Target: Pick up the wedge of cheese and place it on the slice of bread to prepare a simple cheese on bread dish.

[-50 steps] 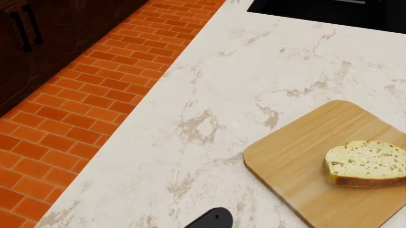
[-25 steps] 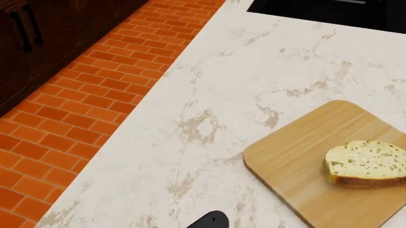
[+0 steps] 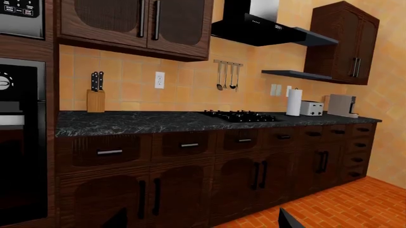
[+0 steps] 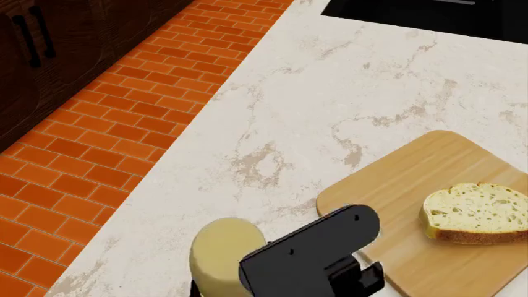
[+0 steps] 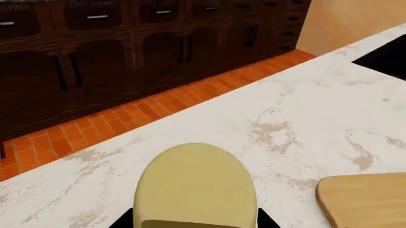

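Right gripper (image 5: 193,222): closed on the cheese, a dark finger showing at each side of the lump in the right wrist view; in the head view its black body rises at the bottom edge of the picture, just to the right of the cheese.
Left gripper: open, two dark fingertips show wide apart at the bottom edge of the left wrist view, and nothing shows in it.
Cheese (image 4: 224,253): pale yellow, smooth, rounded lump with a flat face; held between the right gripper's fingers over the near-left part of the counter, beside the board's near corner and apart from the bread.
Bread (image 4: 476,212): thick slice with cream, holey crumb and brown crust, lying flat on the right part of the board, well apart from the cheese.
Cutting board (image 4: 396,185): tan wood, rounded corners, lying on the counter at the right of the head view; one corner also shows in the right wrist view.
Counter (image 4: 347,93): white marble with tan veins, a black inset at its far edge.
Floor (image 4: 107,142): orange brick, left of the counter.
Cabinets (image 3: 190,175): dark wood, across the floor.
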`<state>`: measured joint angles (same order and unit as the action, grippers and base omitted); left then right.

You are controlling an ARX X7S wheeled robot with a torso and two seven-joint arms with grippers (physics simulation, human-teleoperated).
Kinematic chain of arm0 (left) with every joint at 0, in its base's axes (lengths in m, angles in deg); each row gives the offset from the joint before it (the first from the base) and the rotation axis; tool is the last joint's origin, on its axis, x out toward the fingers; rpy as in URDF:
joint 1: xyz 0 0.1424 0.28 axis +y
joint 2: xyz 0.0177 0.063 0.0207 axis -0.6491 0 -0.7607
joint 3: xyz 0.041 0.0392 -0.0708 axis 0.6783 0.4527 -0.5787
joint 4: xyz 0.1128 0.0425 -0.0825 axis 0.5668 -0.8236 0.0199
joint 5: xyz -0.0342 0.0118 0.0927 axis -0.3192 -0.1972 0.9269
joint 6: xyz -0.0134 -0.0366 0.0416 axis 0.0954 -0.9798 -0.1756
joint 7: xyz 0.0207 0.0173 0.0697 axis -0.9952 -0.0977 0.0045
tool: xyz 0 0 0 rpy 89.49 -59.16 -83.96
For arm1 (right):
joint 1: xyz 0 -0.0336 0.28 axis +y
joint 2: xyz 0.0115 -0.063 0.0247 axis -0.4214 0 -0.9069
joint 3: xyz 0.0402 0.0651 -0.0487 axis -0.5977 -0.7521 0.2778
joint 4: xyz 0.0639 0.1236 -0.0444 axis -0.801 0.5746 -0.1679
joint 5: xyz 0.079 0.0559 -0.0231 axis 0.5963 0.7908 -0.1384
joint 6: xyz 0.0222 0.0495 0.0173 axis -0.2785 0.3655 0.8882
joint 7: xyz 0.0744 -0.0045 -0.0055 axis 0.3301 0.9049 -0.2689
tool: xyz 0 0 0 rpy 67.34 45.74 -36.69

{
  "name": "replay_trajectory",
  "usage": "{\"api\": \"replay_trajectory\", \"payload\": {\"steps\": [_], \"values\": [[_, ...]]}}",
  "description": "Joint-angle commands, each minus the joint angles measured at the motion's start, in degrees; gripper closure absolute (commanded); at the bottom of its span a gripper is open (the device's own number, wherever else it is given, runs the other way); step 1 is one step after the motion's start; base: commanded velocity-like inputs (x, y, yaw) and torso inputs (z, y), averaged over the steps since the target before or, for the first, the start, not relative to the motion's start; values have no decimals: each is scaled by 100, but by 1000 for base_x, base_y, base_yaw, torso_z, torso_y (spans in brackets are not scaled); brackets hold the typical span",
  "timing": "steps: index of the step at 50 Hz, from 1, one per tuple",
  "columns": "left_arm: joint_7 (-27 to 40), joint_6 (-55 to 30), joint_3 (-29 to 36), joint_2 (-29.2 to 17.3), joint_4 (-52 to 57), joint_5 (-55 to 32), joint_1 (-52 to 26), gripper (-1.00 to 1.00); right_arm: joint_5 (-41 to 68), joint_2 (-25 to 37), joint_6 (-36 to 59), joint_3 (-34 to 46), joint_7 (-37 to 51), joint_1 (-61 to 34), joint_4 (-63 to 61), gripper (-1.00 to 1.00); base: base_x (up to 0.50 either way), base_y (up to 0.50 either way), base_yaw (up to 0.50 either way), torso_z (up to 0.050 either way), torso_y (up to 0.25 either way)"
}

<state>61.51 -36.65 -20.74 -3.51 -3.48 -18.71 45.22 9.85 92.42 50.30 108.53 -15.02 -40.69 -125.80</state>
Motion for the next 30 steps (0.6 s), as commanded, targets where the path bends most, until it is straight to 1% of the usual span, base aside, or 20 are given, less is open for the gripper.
{"api": "replay_trajectory", "payload": {"steps": [1,6,13,16,18,22,30], "values": [[22,44,1,-6,-2,-22,26,-100,923,989,342,-264,-352,-1560,-22,100,0,0,0,0,0],[19,72,22,-9,-22,-13,39,-100,1611,1313,508,-427,-577,-2139,584,100,0,0,0,0,0],[1,135,60,-5,-64,38,71,-100,2282,1293,858,-590,-894,-2488,1677,100,0,0,0,0,0],[12,136,77,-14,-75,42,70,-100,2369,1079,1035,-585,-953,-2487,2304,100,0,0,0,0,0],[21,134,73,-15,-74,38,71,-100,2619,995,1048,-682,-1150,-2427,2743,100,0,0,0,0,0],[24,125,93,-29,-110,23,67,-100,2721,781,1118,-738,-1174,-2366,3366,100,0,0,0,0,0],[53,111,109,-53,-136,-9,61,-100,3211,194,1281,-820,-1452,-1925,4874,100,0,0,0,0,0]]}}
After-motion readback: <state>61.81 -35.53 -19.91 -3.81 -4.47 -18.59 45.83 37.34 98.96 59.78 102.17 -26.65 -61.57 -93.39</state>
